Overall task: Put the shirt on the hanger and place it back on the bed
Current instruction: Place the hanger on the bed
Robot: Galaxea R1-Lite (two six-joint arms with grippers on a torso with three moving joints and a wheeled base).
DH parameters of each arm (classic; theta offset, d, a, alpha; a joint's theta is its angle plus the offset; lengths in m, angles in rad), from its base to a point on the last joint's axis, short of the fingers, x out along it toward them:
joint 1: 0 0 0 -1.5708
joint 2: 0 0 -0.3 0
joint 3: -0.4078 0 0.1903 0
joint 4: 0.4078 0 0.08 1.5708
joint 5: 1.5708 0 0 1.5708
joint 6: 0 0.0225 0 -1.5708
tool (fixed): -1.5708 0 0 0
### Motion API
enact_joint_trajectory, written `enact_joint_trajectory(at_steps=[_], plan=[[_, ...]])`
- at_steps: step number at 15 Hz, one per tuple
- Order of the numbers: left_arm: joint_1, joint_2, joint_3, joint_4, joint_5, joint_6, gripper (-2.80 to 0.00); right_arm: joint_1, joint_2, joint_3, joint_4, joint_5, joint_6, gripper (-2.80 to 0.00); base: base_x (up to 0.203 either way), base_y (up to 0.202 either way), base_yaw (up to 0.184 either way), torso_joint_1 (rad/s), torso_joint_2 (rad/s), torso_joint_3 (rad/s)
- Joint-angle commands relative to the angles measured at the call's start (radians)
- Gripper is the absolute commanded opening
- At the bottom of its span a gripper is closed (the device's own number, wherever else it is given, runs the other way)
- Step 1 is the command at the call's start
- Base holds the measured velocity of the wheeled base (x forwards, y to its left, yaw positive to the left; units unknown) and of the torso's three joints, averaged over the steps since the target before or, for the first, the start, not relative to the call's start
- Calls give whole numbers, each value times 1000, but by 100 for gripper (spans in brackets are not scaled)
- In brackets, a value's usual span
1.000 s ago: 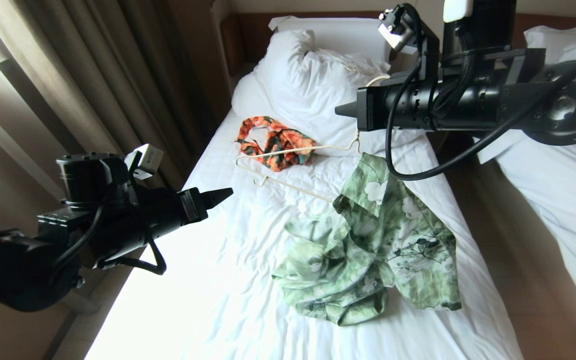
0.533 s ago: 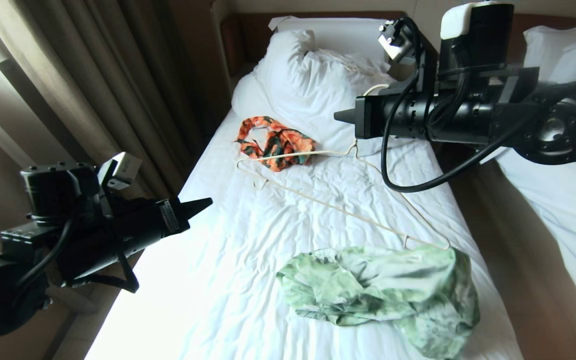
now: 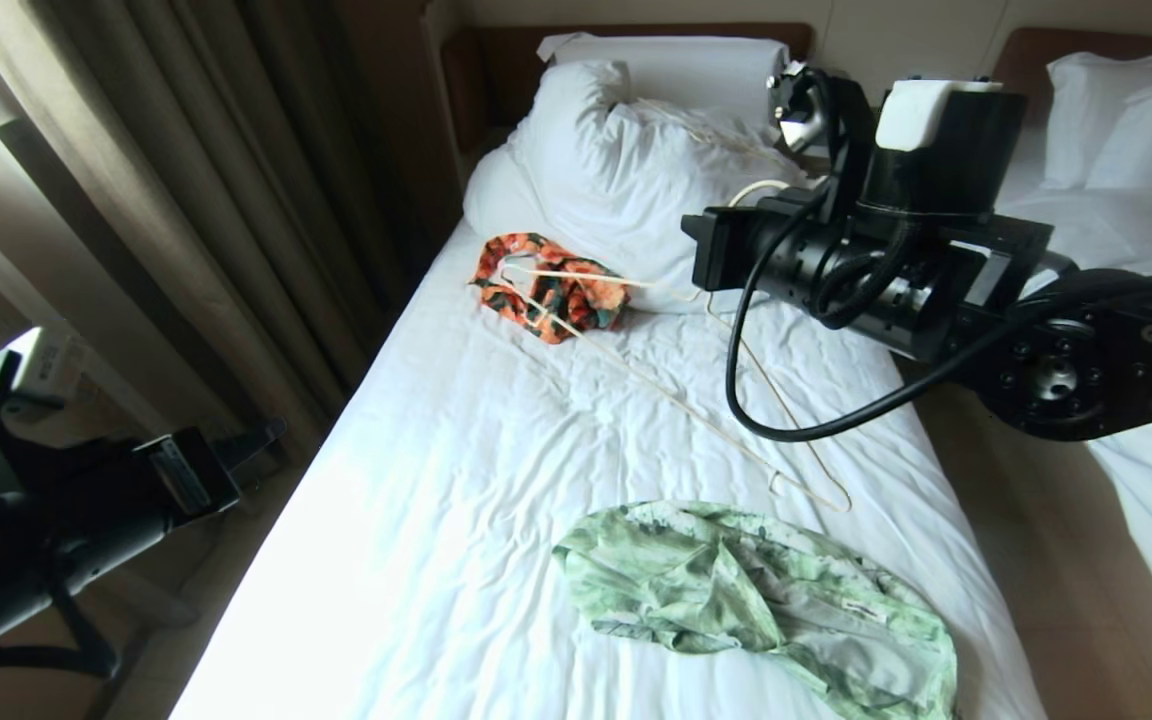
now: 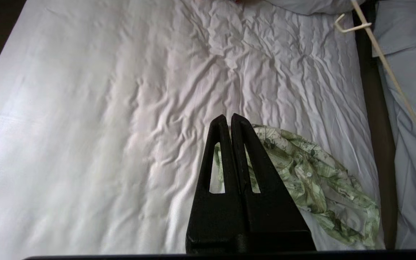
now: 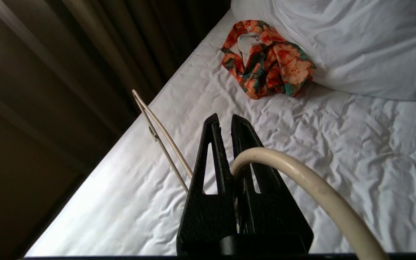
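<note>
**Holding the hanger aloft while the shirt lies loose below**

Gripping the hanger (image 3: 676,400) by its hook end, the right gripper (image 5: 226,119) has its fingers pinched onto the thick cream curve, and the thin triangular frame slants away from it. In the head view the frame crosses above the white sheet of the bed (image 3: 416,520); one corner hangs just short of the shirt (image 3: 766,600), the other reaches over the orange floral garment (image 3: 551,285) by the pillow (image 3: 616,160). Whether the lower corner touches the sheet I cannot tell.

The shirt sits in a crumpled heap near the foot of the bed, toward the robot's right edge, free of both claws. The left gripper (image 4: 228,121) has its fingers pressed together on nothing; it is parked off the bed's left side, well apart from the shirt, which shows past its tips in the left wrist view.

To do this step well, I judge the left claw should open, cross to the heap and find the collar or a shoulder seam rather than a random fold, so the neck opening can be spread. The right claw should keep its pinch firm and steady the frame, since a thin wire hanger will swing and twist. Lowering one hanger corner into a sleeve-side shoulder first should be easier than forcing both at once.
</note>
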Motion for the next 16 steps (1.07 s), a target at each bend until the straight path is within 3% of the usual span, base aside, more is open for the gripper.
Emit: enact_joint_trajectory(at_steps=[1, 3, 6, 9, 10, 13, 16], plan=[[4, -132, 22, 68, 0, -7, -280, -31, -65, 30, 386, -12, -8, -280, 0, 0, 0, 0, 0, 0], [5, -156, 56, 73, 12, -8, -280, -108, -86, 100, 537, -1, -10, -280, 0, 0, 0, 0, 0, 0], [5, -172, 85, 70, 59, -9, -280, -184, -82, 287, 439, 67, -26, -280, 0, 0, 0, 0, 0, 0], [5, -207, 127, 71, 62, -9, -280, -267, -29, 368, 411, 307, -27, -280, 0, 0, 0, 0, 0, 0], [6, -214, 128, 73, 73, -9, -280, -278, 7, 374, 384, 323, -7, 0, 0, 0, 0, 0, 0, 0], [7, -261, 131, 82, 103, -6, -280, -287, 95, 393, 294, 310, 13, 0, 0, 0, 0, 0, 0, 0], [7, -302, 126, 133, 101, -5, -280, -283, 106, 447, 359, 178, -47, 0, 0, 0, 0, 0, 0, 0]])
